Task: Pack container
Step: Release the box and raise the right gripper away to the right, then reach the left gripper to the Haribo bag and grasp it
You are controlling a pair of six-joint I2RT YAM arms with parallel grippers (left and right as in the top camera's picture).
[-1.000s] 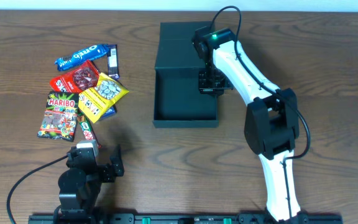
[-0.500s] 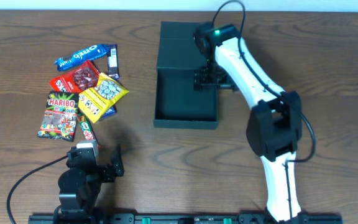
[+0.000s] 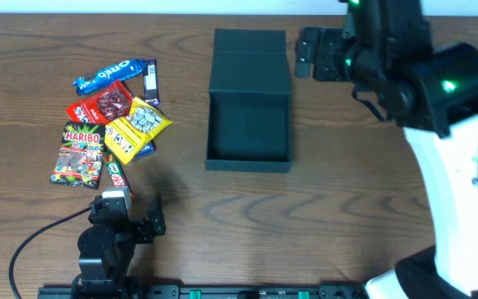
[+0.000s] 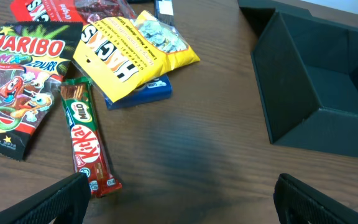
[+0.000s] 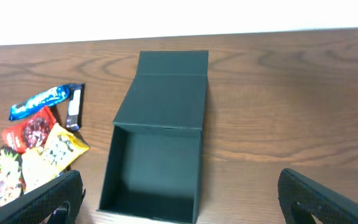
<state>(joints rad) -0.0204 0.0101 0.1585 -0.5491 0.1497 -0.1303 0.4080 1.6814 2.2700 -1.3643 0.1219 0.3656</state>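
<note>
Snacks lie in a heap on the left side of the table (image 3: 222,216), and the container (image 3: 249,124) sits in the middle, well apart from them. It is open. Its lid is folded back flat toward the far edge, and you can see the dark floor inside. The heap has a Haribo bag (image 3: 80,154), a yellow bag (image 3: 135,126), a red bag (image 3: 102,104), a blue Oreo pack (image 3: 106,76) and a small dark bar (image 3: 150,83). The yellow bag lies partly on top of a blue pack (image 4: 145,93). A KitKat bar (image 4: 87,140) lies just beside the Haribo bag, on the side closer to the container. The left gripper (image 4: 182,183) sits low at the near edge of the table, close to the KitKat bar. Its two fingers are spread wide and hold nothing (only bare wood shows between them). The right gripper (image 5: 180,177) hangs high up, and from overhead it shows by the far right corner of the lid, not touching it. Its fingers are spread wide too, and it has hold of nothing. Its camera looks down on the whole container, and the snacks show off to one side.
</note>
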